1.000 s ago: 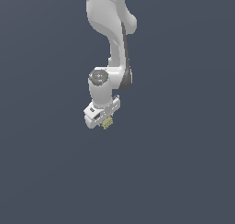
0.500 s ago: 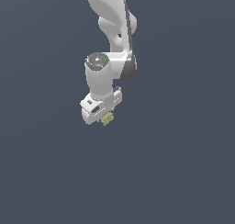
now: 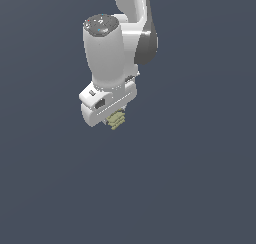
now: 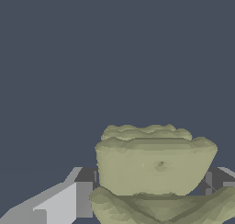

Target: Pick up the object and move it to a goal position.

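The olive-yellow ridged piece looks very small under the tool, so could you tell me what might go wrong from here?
1. The olive-yellow ridged piece is tiny beside the white tool, and only a little of it shows below the tool, so the hold may be shallow and it could slip out during a fast move.
2. The exterior view shows no surface beneath it, so a drop could be hard to recover.
3. Its ridged faces may seat unevenly and let it rotate.
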Tool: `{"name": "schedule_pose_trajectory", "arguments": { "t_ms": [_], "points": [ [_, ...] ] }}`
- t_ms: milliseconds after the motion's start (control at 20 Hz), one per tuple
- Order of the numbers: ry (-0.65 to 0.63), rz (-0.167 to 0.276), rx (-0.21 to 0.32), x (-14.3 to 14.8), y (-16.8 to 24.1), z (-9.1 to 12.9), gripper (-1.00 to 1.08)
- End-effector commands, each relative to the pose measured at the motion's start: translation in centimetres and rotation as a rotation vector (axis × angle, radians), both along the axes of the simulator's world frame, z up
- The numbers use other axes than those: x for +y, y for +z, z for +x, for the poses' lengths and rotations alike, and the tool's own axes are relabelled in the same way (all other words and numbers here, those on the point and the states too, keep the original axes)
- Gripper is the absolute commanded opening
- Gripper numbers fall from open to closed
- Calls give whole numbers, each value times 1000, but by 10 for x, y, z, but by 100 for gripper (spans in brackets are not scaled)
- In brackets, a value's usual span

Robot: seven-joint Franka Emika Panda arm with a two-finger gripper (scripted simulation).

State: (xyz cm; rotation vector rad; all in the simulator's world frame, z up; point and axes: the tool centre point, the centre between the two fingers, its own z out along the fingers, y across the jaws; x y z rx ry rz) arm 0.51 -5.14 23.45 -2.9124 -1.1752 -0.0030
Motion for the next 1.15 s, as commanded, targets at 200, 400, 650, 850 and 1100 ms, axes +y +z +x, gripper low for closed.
{"name": "schedule_pose_trajectory", "arguments": {
  "t_ms": [200, 400, 650, 850, 1100],
  "points": [
    [0, 0, 1, 4, 59, 17, -100],
    [-1, -1, 1, 5, 84, 25, -100],
    [-2, -1, 1, 6, 104, 32, -100],
    [-2, -2, 1, 7, 112, 35, -100],
    [-2, -2, 1, 7, 113, 36, -100]
  ]
}}
